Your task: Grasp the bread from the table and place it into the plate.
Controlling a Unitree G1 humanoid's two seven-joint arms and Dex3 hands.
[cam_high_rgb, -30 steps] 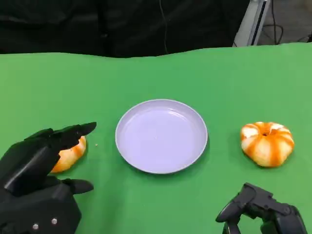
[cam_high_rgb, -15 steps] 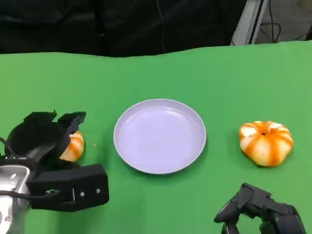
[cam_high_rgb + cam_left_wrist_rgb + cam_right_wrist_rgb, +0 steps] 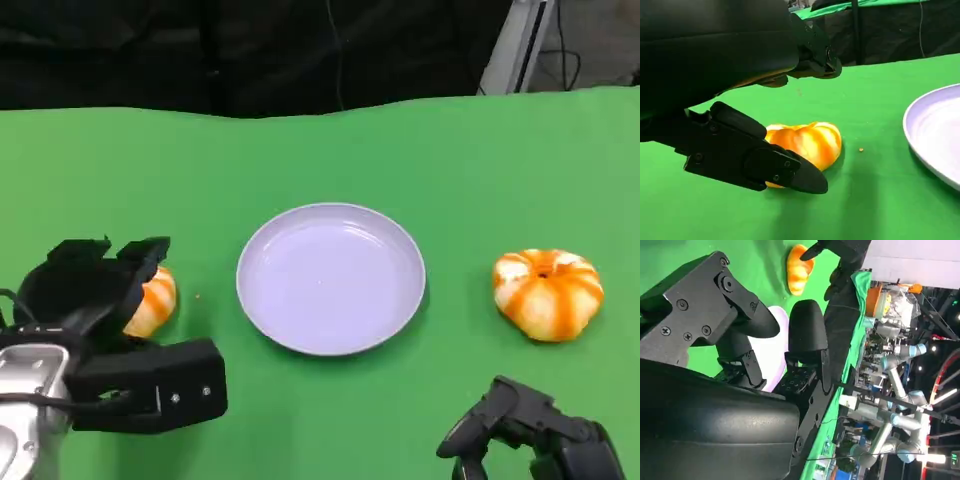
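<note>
Bread: orange-and-white striped bun (image 3: pixel 152 302) on the green table (image 3: pixel 320 160) near its left edge, just left of the round lavender plate (image 3: pixel 331 277).
Left hand: (image 3: pixel 95 285) cupped over the bun, fingers spread around it (contact unclear), not visibly clamped.
Right hand: (image 3: pixel 530 432) by the near edge, holding nothing; fingers loosely apart.
Second bun: (image 3: pixel 547 293) right of the plate.
Risk: closing off-centre could squirt the bun sideways, or nudge the plate.
</note>
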